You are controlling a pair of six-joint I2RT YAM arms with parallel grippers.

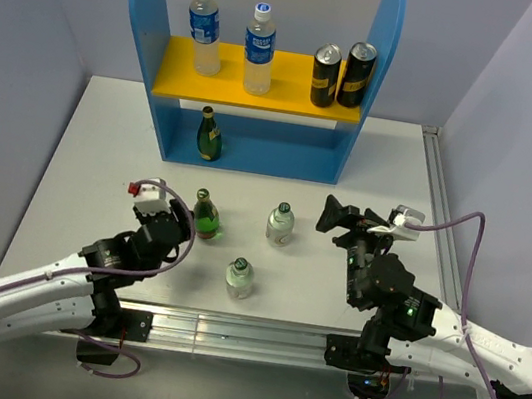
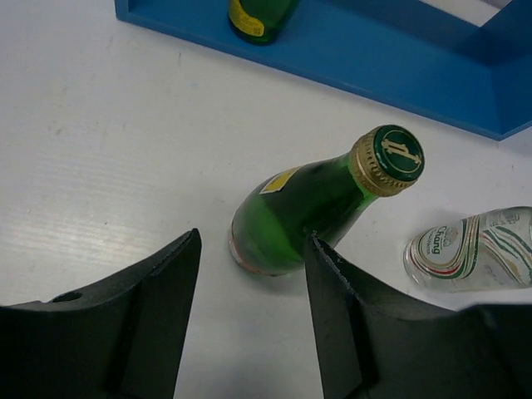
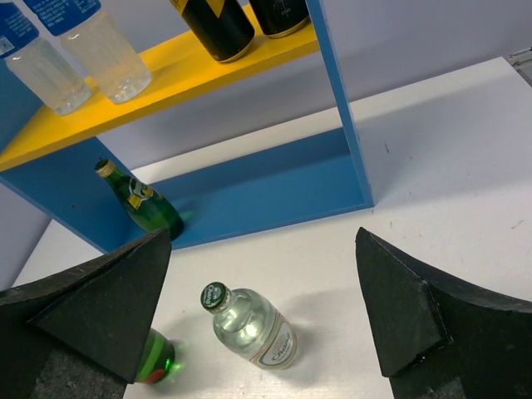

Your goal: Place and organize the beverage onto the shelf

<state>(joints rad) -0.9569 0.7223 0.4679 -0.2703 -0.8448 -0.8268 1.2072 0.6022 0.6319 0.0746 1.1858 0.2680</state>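
The blue shelf (image 1: 144,8) holds two clear blue-label bottles (image 1: 204,30) (image 1: 259,49) on its yellow board (image 1: 282,96) and one dark green bottle (image 1: 209,136) on its base. A second green bottle (image 1: 206,216) stands on the table. My left gripper (image 1: 187,219) is open right beside it. In the left wrist view the bottle (image 2: 307,208) stands just ahead of the open gripper (image 2: 253,245), against the right fingertip. Two short clear bottles (image 1: 280,225) (image 1: 239,278) stand on the table. My right gripper (image 1: 338,221) is open and empty, above and right of one short bottle (image 3: 249,326).
Two black-and-gold cans (image 1: 325,75) (image 1: 356,74) stand on the right of the yellow board. The shelf base (image 3: 274,187) is bare right of the green bottle (image 3: 141,199). A metal rail (image 1: 442,207) runs along the table's right edge.
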